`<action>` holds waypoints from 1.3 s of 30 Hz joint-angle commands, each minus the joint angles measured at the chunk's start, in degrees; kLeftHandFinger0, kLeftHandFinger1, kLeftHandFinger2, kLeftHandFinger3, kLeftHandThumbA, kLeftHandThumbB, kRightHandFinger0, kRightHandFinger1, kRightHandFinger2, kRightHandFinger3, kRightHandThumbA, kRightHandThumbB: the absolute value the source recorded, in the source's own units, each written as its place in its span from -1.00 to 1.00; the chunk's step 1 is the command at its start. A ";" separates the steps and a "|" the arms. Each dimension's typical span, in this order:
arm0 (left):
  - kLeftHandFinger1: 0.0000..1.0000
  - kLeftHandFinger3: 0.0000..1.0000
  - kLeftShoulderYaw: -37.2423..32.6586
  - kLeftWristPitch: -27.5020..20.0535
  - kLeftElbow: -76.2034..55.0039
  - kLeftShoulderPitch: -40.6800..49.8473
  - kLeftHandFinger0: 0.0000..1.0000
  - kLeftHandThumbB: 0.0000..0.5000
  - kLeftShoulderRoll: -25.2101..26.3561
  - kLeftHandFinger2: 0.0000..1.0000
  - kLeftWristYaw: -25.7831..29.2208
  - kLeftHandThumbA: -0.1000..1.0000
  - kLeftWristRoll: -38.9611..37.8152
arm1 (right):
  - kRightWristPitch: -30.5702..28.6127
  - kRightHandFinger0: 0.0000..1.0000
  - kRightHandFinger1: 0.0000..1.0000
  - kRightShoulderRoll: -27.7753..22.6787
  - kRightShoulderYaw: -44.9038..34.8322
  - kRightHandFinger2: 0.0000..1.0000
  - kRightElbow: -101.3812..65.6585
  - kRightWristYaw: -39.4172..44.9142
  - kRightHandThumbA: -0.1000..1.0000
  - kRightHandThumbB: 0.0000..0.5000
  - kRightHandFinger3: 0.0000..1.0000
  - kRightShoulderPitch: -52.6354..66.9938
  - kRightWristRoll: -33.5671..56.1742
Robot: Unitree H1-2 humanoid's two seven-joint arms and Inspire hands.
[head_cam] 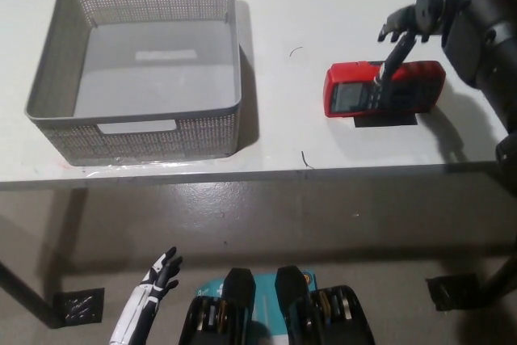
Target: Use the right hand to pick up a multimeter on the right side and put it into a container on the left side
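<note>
A white worktop (283, 6) is filling the upper half of the view, its front edge running straight across. Two thin dark marks are showing on its surface near the middle, and light from above is casting soft shadows on it. Below the edge, a grey floor (266, 216) is lying glossy, catching pale reflections. A dark leg (24, 292) of the worktop is slanting down at the lower left, ending at a black foot plate (79, 306). Another dark base (460, 290) is sitting on the floor at the lower right.

Left hand (159, 274) small, open and empty
</note>
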 commanded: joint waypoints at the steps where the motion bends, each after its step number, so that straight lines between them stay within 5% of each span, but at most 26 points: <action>1: 1.00 1.00 -0.41 -1.92 -1.00 -0.83 1.00 0.77 0.56 1.00 -0.55 1.00 0.13 | -2.29 1.00 1.00 0.21 -2.30 1.00 0.43 -0.69 0.87 0.94 1.00 -1.03 0.79; 10: 1.00 1.00 -2.49 -3.03 -0.63 0.72 1.00 0.65 0.11 1.00 -1.39 1.00 0.44 | -2.19 1.00 1.00 1.46 -4.06 1.00 1.17 -4.91 0.79 1.00 1.00 5.78 0.83; 14: 1.00 1.00 -2.99 -3.17 0.01 0.68 1.00 0.78 -0.31 1.00 -0.86 1.00 0.29 | -2.08 1.00 1.00 1.84 -5.12 1.00 1.51 -8.17 0.73 1.00 1.00 8.85 0.82; 17: 1.00 1.00 -3.18 -2.75 -0.21 0.73 1.00 0.79 -0.61 1.00 -0.63 1.00 0.43 | -1.73 1.00 1.00 2.24 -6.09 1.00 1.42 -15.63 0.44 1.00 1.00 10.67 0.67; 19: 1.00 1.00 -3.13 -2.46 -0.53 0.64 1.00 0.78 -0.61 1.00 -0.90 1.00 -0.02 | -2.91 1.00 1.00 2.67 -7.99 1.00 1.12 -27.92 -0.27 0.61 1.00 12.77 1.34; 20: 1.00 1.00 -3.02 -2.43 -0.55 0.57 1.00 0.78 -0.62 1.00 -1.03 1.00 -0.36 | -4.19 0.22 0.43 2.43 -7.12 0.54 0.84 -33.64 -0.81 0.17 0.60 13.65 -0.07; 21: 1.00 1.00 -3.00 -2.40 -0.55 0.51 1.00 0.78 -0.62 1.00 -1.04 1.00 -0.40 | -4.37 0.22 0.43 2.42 -7.07 0.54 0.85 -34.41 -0.81 0.17 0.60 13.71 -0.26; 22: 1.00 1.00 -2.95 -2.55 -0.51 0.54 1.00 0.78 -0.61 1.00 -1.08 1.00 -0.54 | -5.13 -0.52 -0.26 2.15 -6.91 -0.06 0.70 -37.75 -0.96 -0.08 0.02 14.30 -0.64; 23: 1.00 1.00 -2.86 -2.87 -0.27 0.15 1.00 0.75 -0.44 1.00 -0.84 1.00 -0.16 | -5.60 -0.90 -0.57 1.99 -8.14 -0.21 0.73 -39.34 -0.99 -0.28 -0.09 14.52 0.49; 24: 1.00 1.00 -2.79 -3.12 -0.24 -0.06 1.00 0.77 -0.21 1.00 -1.08 1.00 -0.41 | -6.50 -1.00 -0.58 1.70 -9.68 0.08 0.73 -40.53 -1.00 -0.38 0.10 14.90 1.99; 25: 1.00 1.00 -2.88 -3.11 -0.21 -0.11 1.00 0.79 -0.03 1.00 -1.32 1.00 -0.44 | -6.91 -1.00 -0.20 1.47 -10.22 0.62 0.73 -41.56 -1.00 -0.39 0.74 15.13 2.35; 26: 1.00 1.00 -2.85 -3.30 -0.11 -0.16 1.00 0.76 -0.06 1.00 -1.25 1.00 -0.44 | -7.61 -1.00 -0.07 1.17 -11.33 0.77 0.61 -42.49 -1.00 -0.39 0.96 15.30 3.13; 27: 1.00 1.00 -2.89 -3.43 -0.02 -0.11 1.00 0.72 -0.03 1.00 -1.22 1.00 -0.33 | -8.53 -0.92 0.10 0.89 -12.06 0.88 0.59 -43.64 -1.00 -0.40 1.00 15.56 3.61; 30: 1.00 1.00 -2.79 -3.54 0.02 0.23 1.00 0.70 -0.17 1.00 -1.01 1.00 -0.38 | -10.50 -0.98 0.13 0.35 -14.58 0.72 0.51 -45.32 -1.00 -0.44 0.73 15.75 5.13; 33: 1.00 1.00 -2.73 -3.53 0.05 0.38 1.00 0.70 -0.04 1.00 -0.90 1.00 -0.20 | -12.03 -0.84 0.21 -0.04 -17.50 0.82 0.43 -46.00 -1.00 -0.42 0.89 15.43 7.02; 36: 1.00 1.00 -2.58 -3.53 0.51 0.37 1.00 0.73 -0.14 1.00 -0.72 1.00 -0.26 | -12.73 -0.85 0.01 -0.25 -20.65 0.70 0.31 -46.12 -1.00 -0.43 0.67 14.59 8.51; 38: 1.00 1.00 -2.62 -4.01 0.67 0.49 1.00 0.69 0.01 1.00 -0.51 1.00 0.21 | -13.35 -0.95 -0.06 -0.02 -24.39 0.73 0.02 -45.64 -1.00 -0.50 0.75 13.18 11.12; 39: 1.00 1.00 -2.63 -3.94 0.60 0.56 1.00 0.72 0.05 1.00 -0.53 1.00 0.26 | -13.77 -0.82 0.00 0.06 -25.77 0.81 -0.01 -45.45 -1.00 -0.49 0.77 12.78 11.81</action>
